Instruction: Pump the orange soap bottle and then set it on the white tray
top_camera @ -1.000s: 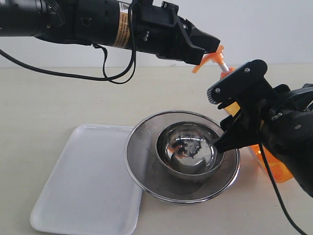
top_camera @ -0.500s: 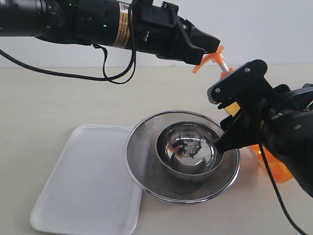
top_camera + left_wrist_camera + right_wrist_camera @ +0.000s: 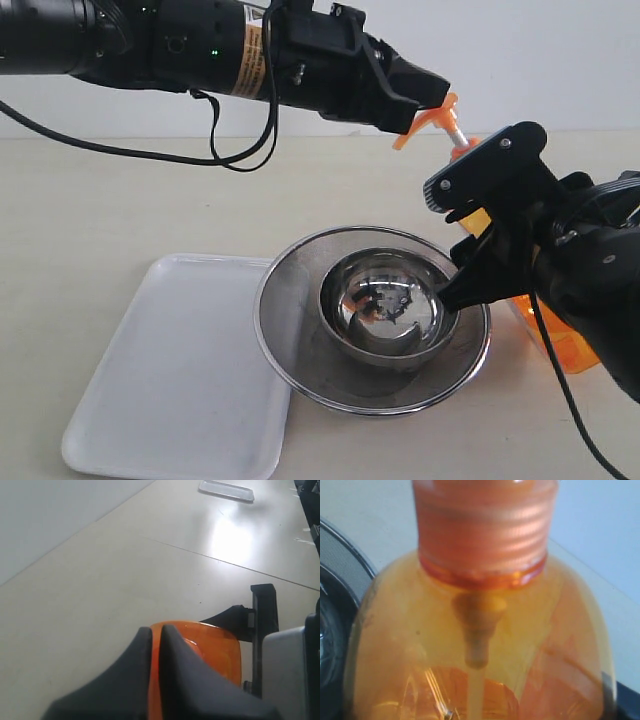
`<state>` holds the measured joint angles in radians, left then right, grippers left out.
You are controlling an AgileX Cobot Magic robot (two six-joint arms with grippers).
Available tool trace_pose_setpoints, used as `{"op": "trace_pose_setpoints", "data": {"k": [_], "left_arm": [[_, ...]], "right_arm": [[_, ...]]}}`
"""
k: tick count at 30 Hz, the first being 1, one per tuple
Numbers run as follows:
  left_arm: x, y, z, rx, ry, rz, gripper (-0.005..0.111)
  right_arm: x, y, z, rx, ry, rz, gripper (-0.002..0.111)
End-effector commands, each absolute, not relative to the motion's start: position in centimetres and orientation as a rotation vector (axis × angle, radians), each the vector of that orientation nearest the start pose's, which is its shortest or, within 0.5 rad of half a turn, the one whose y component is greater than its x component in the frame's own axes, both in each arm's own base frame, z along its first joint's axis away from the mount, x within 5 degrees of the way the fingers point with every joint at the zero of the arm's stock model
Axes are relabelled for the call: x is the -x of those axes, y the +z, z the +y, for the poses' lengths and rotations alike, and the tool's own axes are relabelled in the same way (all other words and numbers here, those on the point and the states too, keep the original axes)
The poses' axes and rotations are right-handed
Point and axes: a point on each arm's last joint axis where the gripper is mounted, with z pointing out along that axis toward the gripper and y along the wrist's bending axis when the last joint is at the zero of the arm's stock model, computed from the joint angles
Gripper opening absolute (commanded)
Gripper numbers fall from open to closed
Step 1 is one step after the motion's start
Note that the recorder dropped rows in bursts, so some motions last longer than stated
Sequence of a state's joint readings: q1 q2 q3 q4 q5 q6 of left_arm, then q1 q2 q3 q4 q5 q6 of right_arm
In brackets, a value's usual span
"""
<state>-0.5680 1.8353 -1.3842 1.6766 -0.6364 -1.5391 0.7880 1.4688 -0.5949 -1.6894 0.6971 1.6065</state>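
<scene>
Jaws of your right gripper (image 3: 450,245) clasp the orange soap bottle (image 3: 556,342), right of the steel bowl (image 3: 385,305). It leans, pump end up and far-left, under the pinched-together jaws of your left gripper (image 3: 425,100). Label unreadable.

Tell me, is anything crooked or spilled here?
The orange bottle is not standing straight. It leans over toward the steel bowl, gripped by the right claw, while the left claw sits shut on its pump. No spill shows on the table.
</scene>
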Motion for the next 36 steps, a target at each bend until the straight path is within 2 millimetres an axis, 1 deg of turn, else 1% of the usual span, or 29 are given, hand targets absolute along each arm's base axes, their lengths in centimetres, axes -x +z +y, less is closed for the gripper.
{"op": "trace_pose_setpoints", "data": {"k": [1,5,7,9,21,25,29,36], "left_arm": [[-31.9,29.4,-27.6,-1.196,-0.858,1.648,0.005],[-32.0,32.2,-27.5,-1.176,-0.834,1.568,0.005],[-32.1,33.0,-27.6,-1.169,-0.831,1.545,0.005],[-32.1,33.4,-27.6,-1.163,-0.827,1.537,0.005],[-32.3,33.1,-27.6,-1.161,-0.825,1.545,0.005],[-32.6,32.0,-27.5,-1.142,-0.798,1.589,0.005],[-32.4,30.8,-27.4,-1.148,-0.804,1.625,0.005],[-32.3,30.3,-27.2,-1.149,-0.793,1.640,0.005]], "right_arm": [[-22.5,21.2,14.4,0.596,-0.371,1.961,0.000],[-22.5,21.2,14.4,0.596,-0.371,1.961,0.000],[-22.5,21.2,14.4,0.596,-0.371,1.961,0.000],[-22.5,21.2,14.4,0.596,-0.371,1.961,0.000],[-22.5,21.2,14.3,0.586,-0.386,1.956,0.000],[-22.5,21.2,14.3,0.586,-0.386,1.956,0.000],[-22.5,21.2,14.3,0.586,-0.386,1.956,0.000],[-22.5,21.2,14.3,0.586,-0.386,1.956,0.000]]}}
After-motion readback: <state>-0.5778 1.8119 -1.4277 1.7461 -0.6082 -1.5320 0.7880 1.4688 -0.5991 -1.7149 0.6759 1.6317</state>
